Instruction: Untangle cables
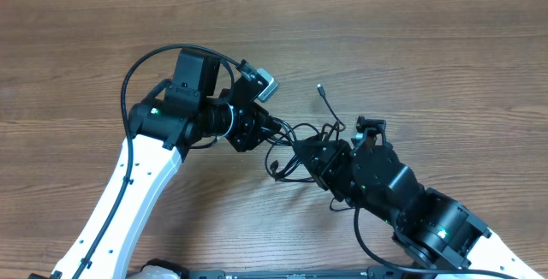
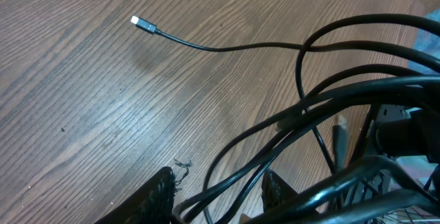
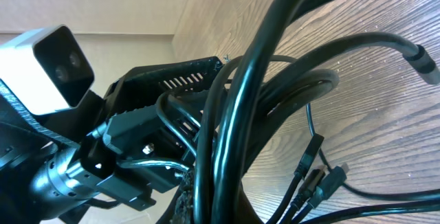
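A tangle of thin black cables (image 1: 287, 149) hangs above the wooden table between my two grippers. One cable runs off to a free end with a small silver plug (image 1: 319, 88), which the left wrist view shows sticking out above the wood (image 2: 143, 24). My left gripper (image 1: 267, 133) reaches into the tangle from the left. Its fingers stand apart and cable strands (image 2: 289, 124) are held between them (image 2: 218, 198). My right gripper (image 1: 308, 153) comes in from the right and is shut, with a bundle of cables (image 3: 237, 114) running up past it (image 3: 220, 207). Several plug ends (image 3: 323, 177) hang beside it.
The two grippers sit close together, nose to nose over the tangle. The left arm's white wrist camera (image 3: 51, 66) and black wrist body (image 3: 158, 121) fill the left of the right wrist view. The arms' own thicker black wires (image 1: 137, 65) loop nearby. Bare wood (image 1: 428, 48) lies beyond.
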You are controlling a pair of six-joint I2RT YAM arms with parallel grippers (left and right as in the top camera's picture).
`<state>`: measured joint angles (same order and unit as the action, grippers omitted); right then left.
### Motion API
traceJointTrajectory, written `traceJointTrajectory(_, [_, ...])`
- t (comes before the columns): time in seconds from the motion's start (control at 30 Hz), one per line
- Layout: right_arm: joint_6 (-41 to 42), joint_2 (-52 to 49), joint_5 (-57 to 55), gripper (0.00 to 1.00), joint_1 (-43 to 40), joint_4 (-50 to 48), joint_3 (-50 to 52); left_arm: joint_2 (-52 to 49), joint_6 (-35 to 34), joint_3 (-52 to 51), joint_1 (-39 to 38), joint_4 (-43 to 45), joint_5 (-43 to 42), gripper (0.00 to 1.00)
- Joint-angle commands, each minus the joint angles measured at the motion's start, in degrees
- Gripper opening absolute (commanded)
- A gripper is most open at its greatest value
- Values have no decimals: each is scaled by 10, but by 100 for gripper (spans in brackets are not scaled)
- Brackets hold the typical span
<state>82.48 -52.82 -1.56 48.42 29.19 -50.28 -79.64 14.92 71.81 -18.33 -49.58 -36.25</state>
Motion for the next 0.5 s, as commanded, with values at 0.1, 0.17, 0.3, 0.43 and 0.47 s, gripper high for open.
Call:
traceJointTrajectory(0.1, [-5,-14,-30,4,0,12,-8,2,-8,6,10,8,-26,4])
traceJointTrajectory(0.17, [-5,-14,-36,4,-1,12,-8,2,-8,6,10,8,-25,4])
traceJointTrajectory(0.3, [-5,-14,-47,19,-1,12,-8,2,-7,6,10,8,-26,4])
traceJointTrajectory(0.43, [-5,-14,-49,31,-2,12,-8,2,-7,6,10,12,-26,4])
traceJointTrajectory(0.47, [-5,-14,-50,31,-2,12,-8,2,-7,6,10,13,-26,4])
